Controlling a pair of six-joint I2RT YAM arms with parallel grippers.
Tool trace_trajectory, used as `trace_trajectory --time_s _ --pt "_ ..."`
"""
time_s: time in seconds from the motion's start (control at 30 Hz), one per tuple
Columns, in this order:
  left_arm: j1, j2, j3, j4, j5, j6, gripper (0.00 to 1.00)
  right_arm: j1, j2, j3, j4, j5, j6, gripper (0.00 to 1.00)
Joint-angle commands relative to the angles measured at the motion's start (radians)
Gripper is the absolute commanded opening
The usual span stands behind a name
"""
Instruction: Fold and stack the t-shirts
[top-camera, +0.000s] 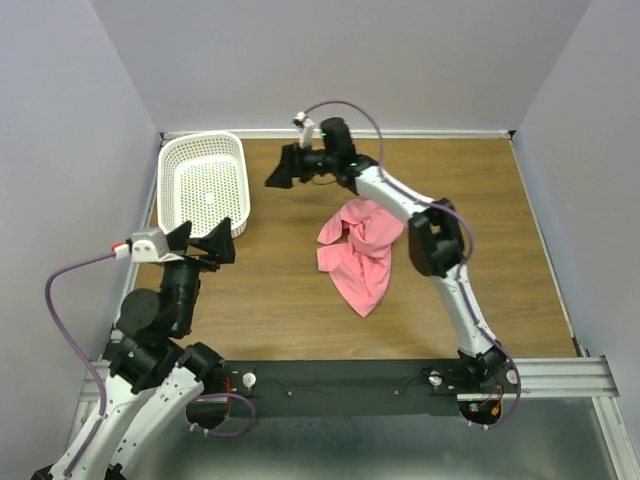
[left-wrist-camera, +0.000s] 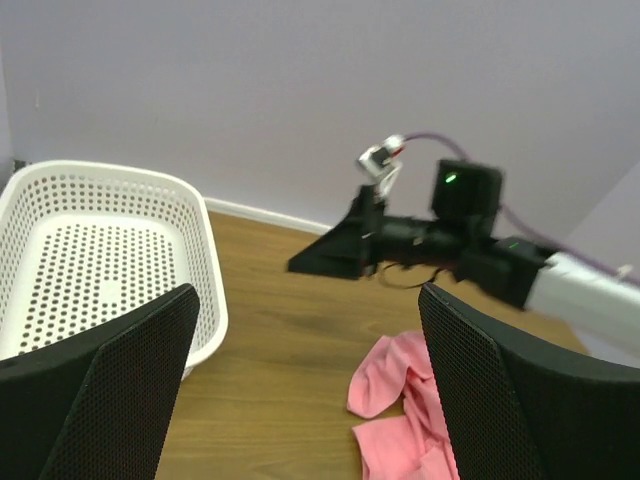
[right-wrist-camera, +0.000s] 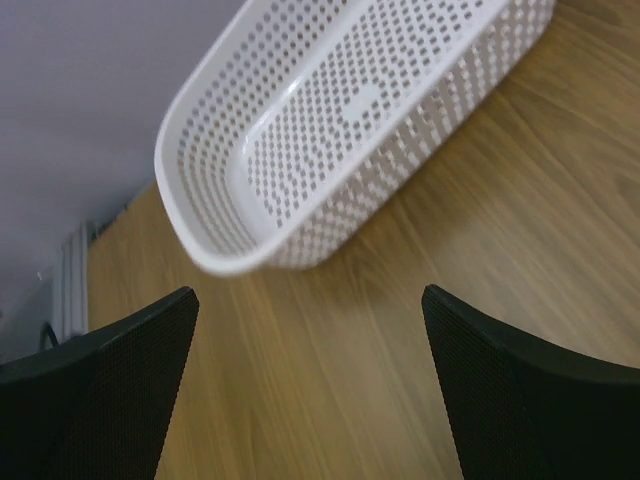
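A brown wood-grain laminate table top fills the middle of the overhead view. Three plain, matte, pale lilac-grey walls close it in: the back wall at 12 o'clock, the left wall at 9 o'clock and the right wall at 3 o'clock. A thin white strip runs along the back wall's foot. At 6 o'clock a flat black bar and a silver slotted aluminium rail edge the table, with dull grey sheet metal below. The light is even and the shadows are faint.
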Motion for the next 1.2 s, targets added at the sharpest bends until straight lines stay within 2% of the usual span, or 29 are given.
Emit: trace_trajectory --time_s 0.0,0.03,0.07,0.1,0.13,0.17,0.23,0.27,0.3,0.33,0.43,0.57,0.63,0.77,1.03,1.13,1.17 --pt "0.009 0.155 0.005 0.021 0.1 -0.003 0.98 -0.075 -0.328 -0.32 -0.022 -0.249 -0.342 1.0" --pt "0.007 0.26 0.011 0.032 0.135 -0.008 0.98 -0.084 -0.47 -0.451 -0.06 -0.207 -0.409 1.0" --pt "0.009 0.316 0.02 0.061 0.227 -0.016 0.98 -0.101 -0.526 -0.496 -0.109 -0.17 -0.483 1.0" --pt "0.012 0.444 0.031 0.073 0.281 -0.017 0.95 -0.107 -0.59 -0.545 -0.208 -0.077 -0.596 1.0" --pt "0.012 0.515 0.049 0.082 0.344 -0.02 0.91 -0.112 -0.68 -0.582 -0.261 -0.024 -0.638 1.0" --pt "0.012 0.583 0.087 0.095 0.467 -0.02 0.87 -0.123 -0.728 -0.666 -0.337 0.026 -0.695 1.0" --pt "0.01 0.759 0.124 0.105 0.604 -0.013 0.76 -0.141 -0.801 -0.762 -0.378 0.167 -0.711 1.0" --pt "-0.002 0.84 0.149 0.148 0.699 -0.004 0.73 -0.152 -0.874 -0.87 -0.391 0.293 -0.691 0.99" --pt "-0.019 0.841 0.166 0.156 0.72 0.0 0.73 -0.159 -0.902 -0.915 -0.395 0.294 -0.676 0.99" --pt "-0.039 0.908 0.179 0.161 0.722 0.006 0.73 -0.172 -0.936 -0.972 -0.393 0.376 -0.665 0.99" --pt "-0.096 1.053 0.239 0.164 0.671 0.029 0.73 -0.277 -1.037 -1.124 -0.393 0.375 -0.602 0.89" --pt "-0.157 1.255 0.36 0.152 0.546 0.069 0.71 -0.46 -1.108 -1.241 -0.389 0.253 -0.554 0.86" --pt "-0.165 1.371 0.412 0.135 0.504 0.079 0.67 -0.483 -1.111 -1.285 -0.389 0.194 -0.54 0.84" --pt "-0.177 1.525 0.581 0.051 0.374 0.113 0.61 -0.514 -1.06 -1.275 -0.389 0.108 -0.501 0.82" --pt "-0.177 1.726 0.772 -0.048 0.269 0.193 0.56 -0.521 -0.826 -1.149 -0.382 0.01 -0.427 0.73" --pt "-0.177 1.758 0.805 -0.063 0.243 0.211 0.51 -0.521 -0.76 -1.098 -0.379 -0.03 -0.416 0.58" --pt "-0.177 1.765 0.816 -0.066 0.235 0.216 0.48 -0.521 -0.743 -1.088 -0.378 -0.04 -0.415 0.45"
